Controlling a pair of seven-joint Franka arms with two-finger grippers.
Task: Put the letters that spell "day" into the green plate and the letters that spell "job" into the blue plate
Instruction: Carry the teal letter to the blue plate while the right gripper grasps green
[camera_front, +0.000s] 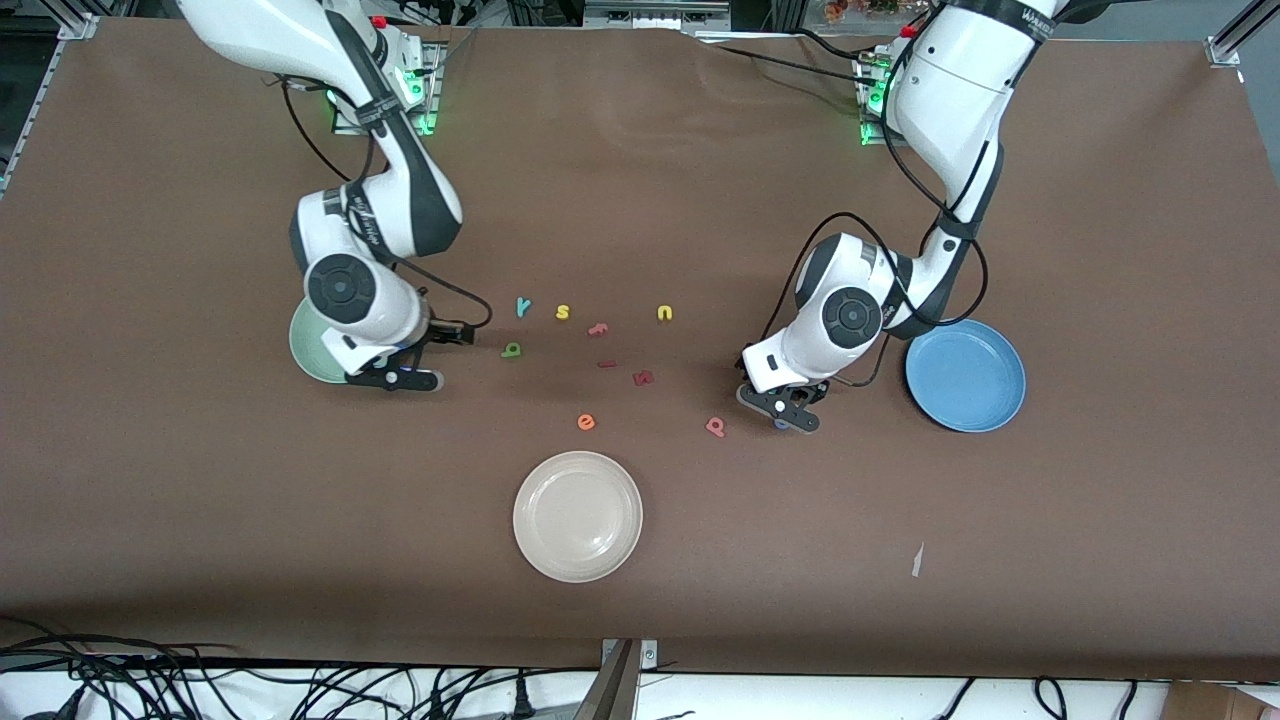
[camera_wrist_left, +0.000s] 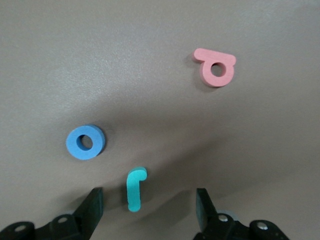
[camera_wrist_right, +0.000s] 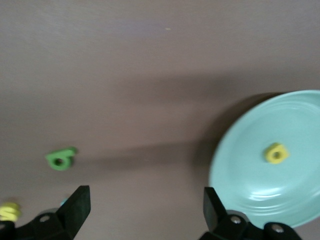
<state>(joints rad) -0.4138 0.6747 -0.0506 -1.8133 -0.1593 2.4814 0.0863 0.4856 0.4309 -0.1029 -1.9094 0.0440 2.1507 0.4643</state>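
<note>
Straddling teal j (camera_wrist_left: 135, 189), left claw (camera_wrist_left: 149, 205) open, right claw (camera_wrist_right: 145, 207) open, seemingly empty

Brown table (camera_front: 200, 520). Cream-white plate (camera_front: 577, 516) at 6 o'clock, nearest the front camera; green plate (camera_front: 312, 345) at 9; blue plate (camera_front: 965, 375) at 3. Loose foam letters around centre: teal y (camera_front: 523, 306), yellow s (camera_front: 563, 312), yellow u (camera_front: 664, 313), green a (camera_front: 511, 350), orange e (camera_front: 586, 422), pink b (camera_front: 715, 427).

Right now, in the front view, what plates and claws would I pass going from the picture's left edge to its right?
Green plate → right claw, empty and open over the table beside that plate → cream-white plate → left claw, open over the small letters → blue plate.
</note>
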